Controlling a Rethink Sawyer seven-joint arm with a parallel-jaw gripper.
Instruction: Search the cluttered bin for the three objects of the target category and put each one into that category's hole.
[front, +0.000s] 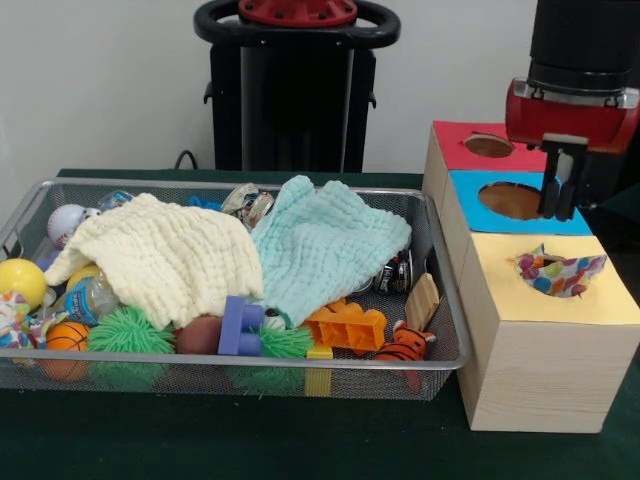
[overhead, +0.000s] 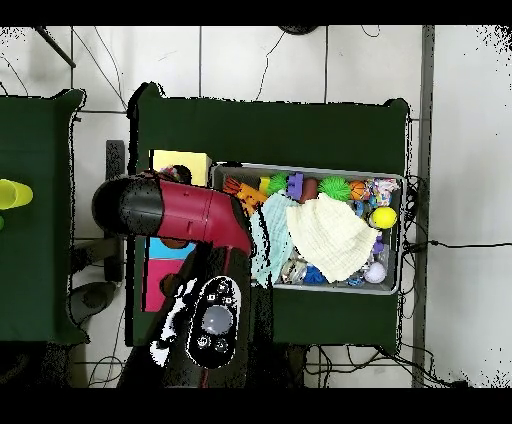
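Note:
One polka-dot cloth (front: 560, 272) lies bunched in the round hole of the yellow-topped box (front: 600, 300), partly sticking out above the paper. My gripper (front: 563, 200) hangs closed and empty just above and behind it, over the blue-topped hole (front: 512, 200). The wire mesh bin (front: 230, 362) stands to the left, full of clutter. No other dotted cloth shows clearly in it. In the overhead view my arm (overhead: 180, 210) covers the gripper and most of the boxes; the yellow top (overhead: 180, 165) and the bin (overhead: 310, 168) show.
A cream cloth (front: 160, 260) and a mint-green cloth (front: 325, 245) cover the middle of the bin. Around them lie balls, green spiky toys (front: 125, 330), an orange block (front: 348, 325), a purple block (front: 240, 328) and a tiger toy (front: 405, 345). The red-topped hole (front: 488, 146) is farthest back.

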